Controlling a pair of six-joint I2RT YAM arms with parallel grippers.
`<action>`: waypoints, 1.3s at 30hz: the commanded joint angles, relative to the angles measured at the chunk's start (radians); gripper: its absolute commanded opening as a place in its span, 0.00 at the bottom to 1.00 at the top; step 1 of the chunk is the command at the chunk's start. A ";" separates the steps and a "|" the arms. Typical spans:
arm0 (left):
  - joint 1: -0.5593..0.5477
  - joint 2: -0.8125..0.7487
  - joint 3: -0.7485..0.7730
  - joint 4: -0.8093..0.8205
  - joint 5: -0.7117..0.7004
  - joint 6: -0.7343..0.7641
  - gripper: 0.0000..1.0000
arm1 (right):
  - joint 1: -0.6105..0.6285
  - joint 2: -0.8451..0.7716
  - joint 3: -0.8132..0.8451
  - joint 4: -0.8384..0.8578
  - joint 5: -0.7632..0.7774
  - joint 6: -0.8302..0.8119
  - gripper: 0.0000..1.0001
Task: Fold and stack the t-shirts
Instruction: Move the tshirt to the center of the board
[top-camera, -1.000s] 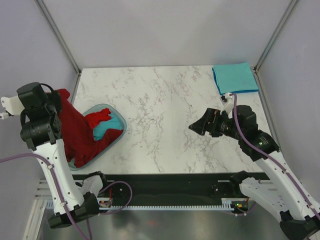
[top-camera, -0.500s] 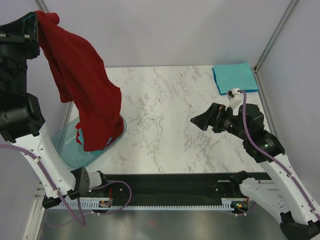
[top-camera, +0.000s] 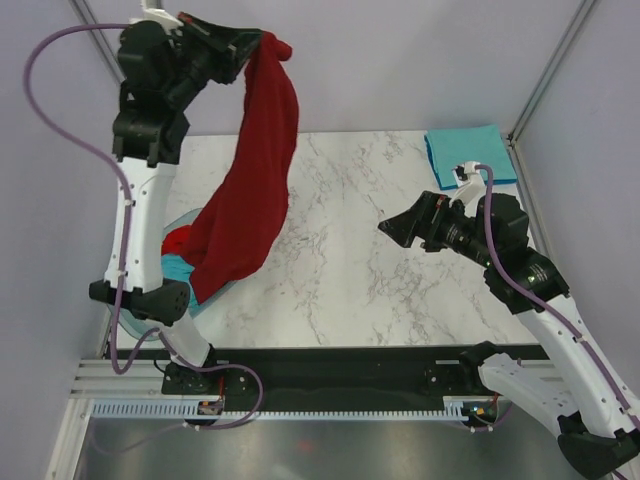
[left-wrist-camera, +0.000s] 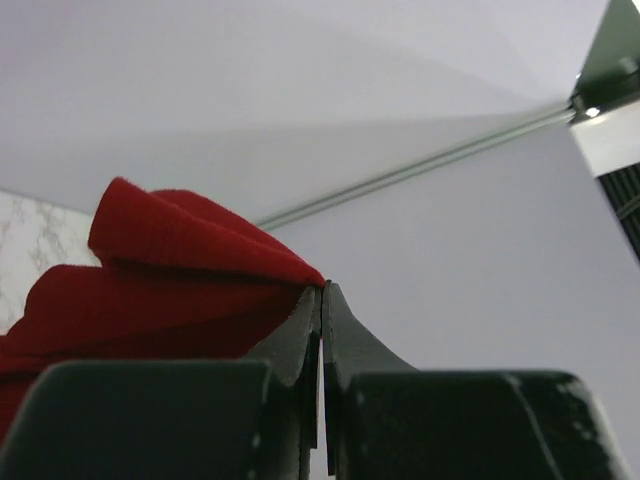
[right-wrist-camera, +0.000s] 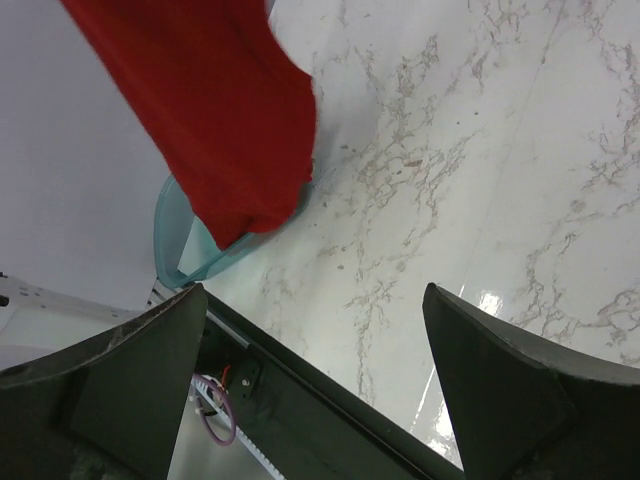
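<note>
My left gripper (top-camera: 262, 42) is raised high at the back left, shut on a dark red t-shirt (top-camera: 250, 180). The shirt hangs down in a long drape to the translucent basin (top-camera: 180, 222) at the table's left edge. In the left wrist view the red cloth (left-wrist-camera: 180, 260) bunches at my closed gripper (left-wrist-camera: 322, 300). More red and teal cloth (top-camera: 180, 262) lies in the basin. A folded teal t-shirt (top-camera: 468, 155) lies at the back right corner. My right gripper (top-camera: 392, 228) is open and empty above the table's right half. The hanging shirt (right-wrist-camera: 215, 110) and basin (right-wrist-camera: 175, 240) show in the right wrist view.
The marble table (top-camera: 340, 240) spans the middle. A black rail (top-camera: 340, 375) runs along the near edge. Metal frame posts (top-camera: 545, 75) stand at the back corners.
My left arm has swung up and to the right, lifting the red t-shirt out of the basin until it hangs over the table's left side. My right arm has barely moved.
</note>
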 joint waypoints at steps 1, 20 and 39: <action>-0.105 0.016 0.063 0.047 0.071 0.115 0.02 | 0.002 -0.014 0.037 0.033 0.035 -0.039 0.98; -0.363 -0.046 0.055 0.495 0.048 0.030 0.02 | 0.003 -0.079 -0.005 0.035 0.077 0.048 0.94; -0.358 -0.203 -0.343 0.581 -0.010 0.112 0.02 | 0.002 -0.117 -0.070 0.007 0.241 0.071 0.93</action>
